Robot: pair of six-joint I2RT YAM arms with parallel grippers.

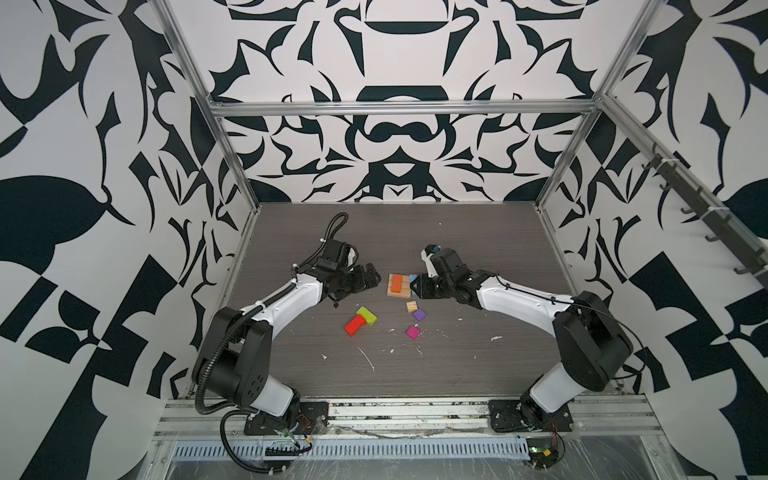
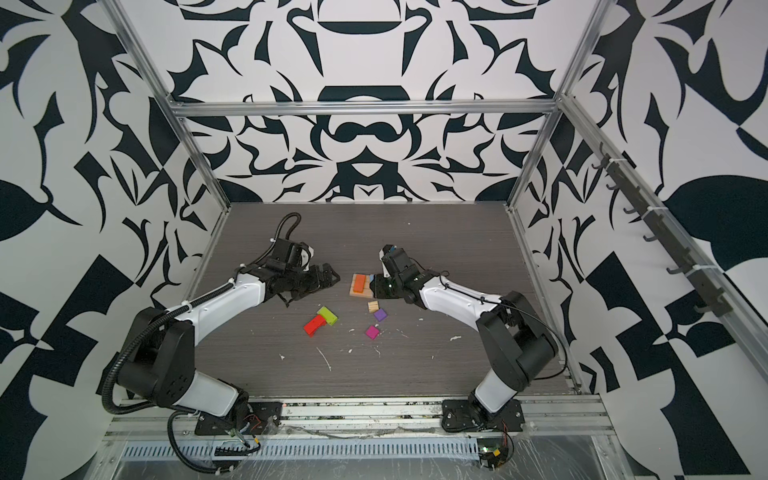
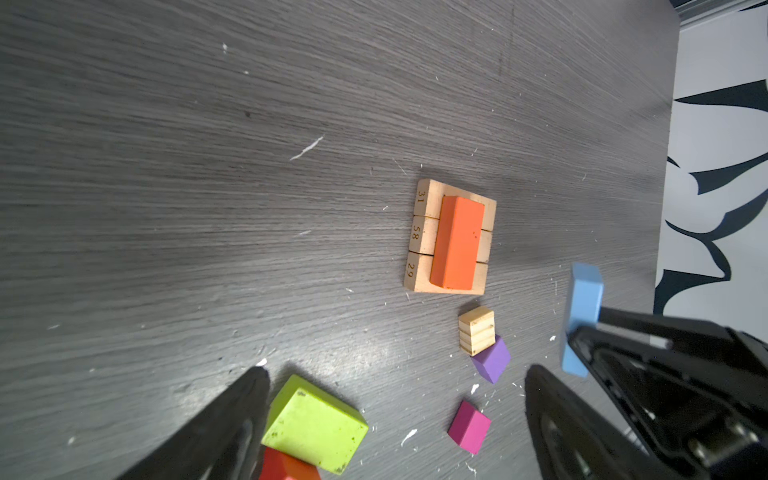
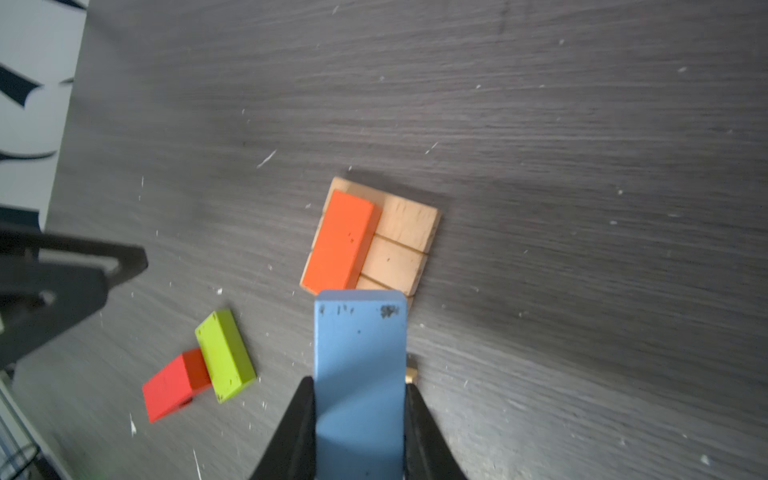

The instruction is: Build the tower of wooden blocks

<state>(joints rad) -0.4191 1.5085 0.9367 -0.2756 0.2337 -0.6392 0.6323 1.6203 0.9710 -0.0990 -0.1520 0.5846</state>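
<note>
My tower (image 1: 398, 286) stood mid-worktop (image 1: 457, 374), between my left pincer (image 1: 375, 280) and my right pincer (image 1: 414, 281). Three tan blocks (image 3: 422, 232) lay side by side as its base, with numbers stamped on their ends. One orange block (image 3: 457, 243) lay flat on top, its long axis crossing all three at right angles, and bare wood showed along one side of it.

My right pincer was clenched across the width of a blue block (image 4: 359, 353). The block's length ran crosswise to the fingers, front to back beside the tower, and it was near the base but apart from it. My left pincer hung released, jaws wide, on the tower's other side.

Nearer the front, a green block (image 1: 366, 314) lay crosswise against a red block (image 1: 354, 325), touching it. A tan cube (image 3: 477, 330) touched a purple cube (image 3: 492, 359), and a magenta cube (image 3: 469, 426) sat apart.
</note>
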